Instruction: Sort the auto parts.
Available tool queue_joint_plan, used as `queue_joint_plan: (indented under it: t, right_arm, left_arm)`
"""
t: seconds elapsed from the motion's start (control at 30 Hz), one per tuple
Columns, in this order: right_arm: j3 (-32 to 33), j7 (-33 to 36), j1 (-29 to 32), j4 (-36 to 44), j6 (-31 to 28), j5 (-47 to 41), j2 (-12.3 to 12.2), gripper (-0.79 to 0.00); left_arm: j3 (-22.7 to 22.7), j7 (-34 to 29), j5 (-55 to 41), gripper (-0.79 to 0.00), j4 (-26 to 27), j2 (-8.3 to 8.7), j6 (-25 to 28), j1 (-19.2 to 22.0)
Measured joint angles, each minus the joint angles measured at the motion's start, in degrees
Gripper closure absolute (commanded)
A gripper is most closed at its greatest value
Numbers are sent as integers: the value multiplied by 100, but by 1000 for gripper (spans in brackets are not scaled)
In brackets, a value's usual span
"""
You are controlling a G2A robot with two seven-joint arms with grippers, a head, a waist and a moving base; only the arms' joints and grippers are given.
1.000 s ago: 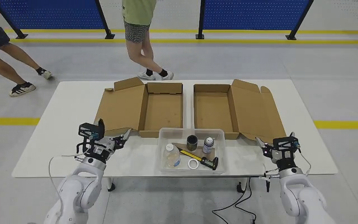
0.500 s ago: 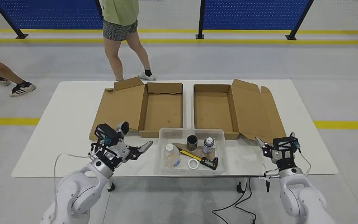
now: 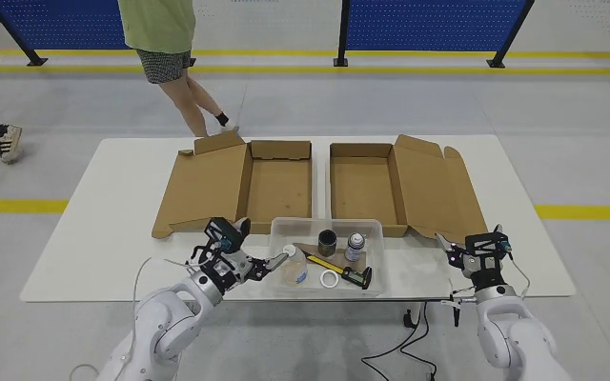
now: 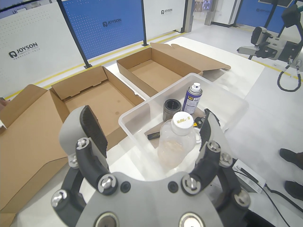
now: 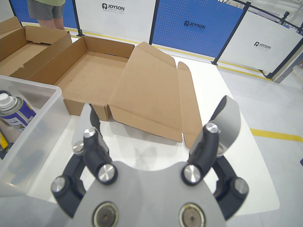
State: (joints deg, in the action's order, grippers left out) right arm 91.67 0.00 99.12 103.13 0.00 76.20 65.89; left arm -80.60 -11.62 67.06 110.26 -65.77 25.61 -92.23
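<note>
Closest in, the left end effector (image 4: 148, 116) is seen released, its two fingers spread wide at the corner of the clear bin (image 4: 132, 116). Just ahead of it, framed between the fingers, a clear bottle (image 4: 174, 142) with a white cap is stood inside the bin; whether the finger beside it touches it cannot be told. Slightly beyond the bottle a black cylinder (image 4: 172, 108) is set upright, and next to that a blue spray can (image 4: 192, 98) is stood, white nozzle up. A yellow-and-black tool (image 3: 338, 271) and a white ring (image 3: 329, 278) are laid on the bin floor, on the far side of the bottle from this end effector. Past the bin, two open cardboard boxes are placed side by side on the white tabletop (image 3: 95, 229): the left box (image 4: 99, 98) just ahead, the right box (image 4: 153, 72) farther off.

The right end effector (image 5: 157, 106) is likewise held released, with nothing between its fingers, well above the tabletop. The bin wall is found near it, toward the other arm, and the right box's flattened lid (image 5: 146, 90) is laid directly ahead.
</note>
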Motion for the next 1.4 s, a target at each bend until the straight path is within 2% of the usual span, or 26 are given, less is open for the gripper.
queue_joint_plan:
  t: [0.3,0.67,0.73,0.87,0.93,0.97,1.0,1.03,1.27,1.4]
  right_arm:
    - [0,0,0,0,0,0,0,-785]
    - [0,0,0,0,0,0,0,-785]
    - [0,0,0,0,0,0,0,-785]
    - [0,0,0,0,0,0,0,-785]
    - [0,0,0,0,0,0,0,-785]
    - [0,0,0,0,0,0,0,-785]
    - [0,0,0,0,0,0,0,-785]
    - [0,0,0,0,0,0,0,-785]
    - [0,0,0,0,0,0,0,-785]
    - [0,0,0,0,0,0,0,-785]
  left_arm:
    - [395,-243,-58,-785,-350,-27,63,303]
    - [657,-296,3,-779,-569,-29,217,456]
    - [696,-269,31,-668,-604,-30,217,476]
    - [736,-248,62,-613,-639,-29,209,511]
    - [750,-233,79,-517,-655,-27,198,530]
    - [756,-228,80,-517,-662,-27,194,537]
    - [763,-219,78,-434,-669,-26,192,544]
    - [766,-212,82,-385,-671,-25,190,549]
    - [800,-83,284,-351,-709,-15,143,550]
    - [810,-12,358,-256,-709,-11,87,545]
